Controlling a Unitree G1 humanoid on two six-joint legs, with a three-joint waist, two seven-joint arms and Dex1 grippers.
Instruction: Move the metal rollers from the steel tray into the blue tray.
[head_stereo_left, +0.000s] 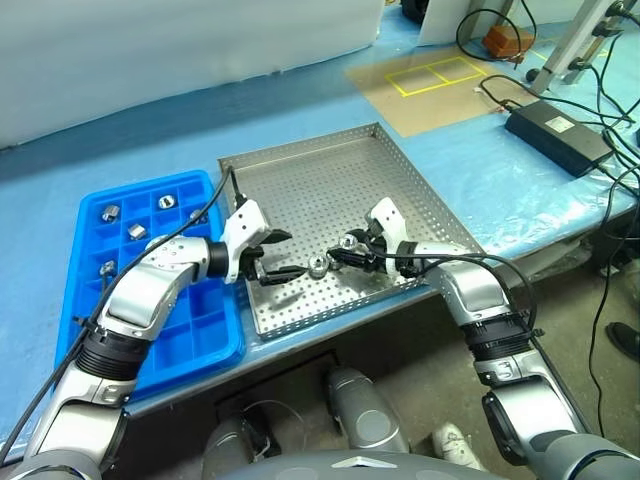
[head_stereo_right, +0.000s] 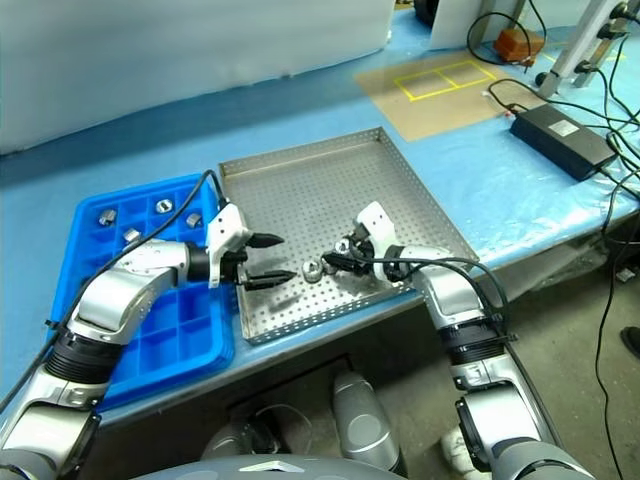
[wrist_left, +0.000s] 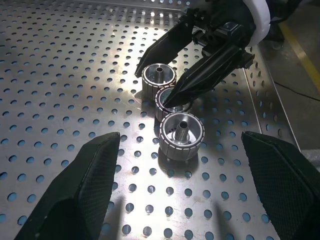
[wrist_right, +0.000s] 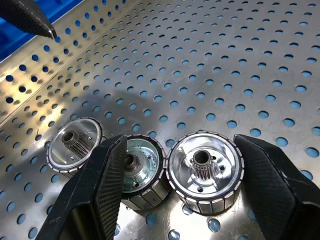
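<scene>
Lower centre of the head views, on the near strip of the steel tray (head_stereo_left: 330, 180): three metal rollers (wrist_left: 172, 110) standing in a close row, touching or nearly so, centre holes upward.

- Row axis: runs roughly left to right across the frame, between the two grippers.
- Right gripper (head_stereo_left: 343, 250): comes in from the right of the frame, fingers apart. In the right wrist view they straddle the roller at the right end of the row (wrist_right: 206, 171) and the middle one, one finger against the middle roller (wrist_right: 139, 167), the other on the open side. The two are clamped together.
- Left gripper (head_stereo_left: 283, 255): comes in from the left, fingers wide apart and empty, just beside the left-end roller (wrist_left: 181, 135), not touching it.
- Blue tray (head_stereo_left: 150, 350): left of the steel tray, rims side by side; several rollers already lie in its upper compartments (head_stereo_left: 110, 212).

Judgement: both hands are near the row, but the right is the nearer, already astride its end roller. The left lies closer to the blue tray. The crowding neighbour is caught between the right fingers too.
</scene>
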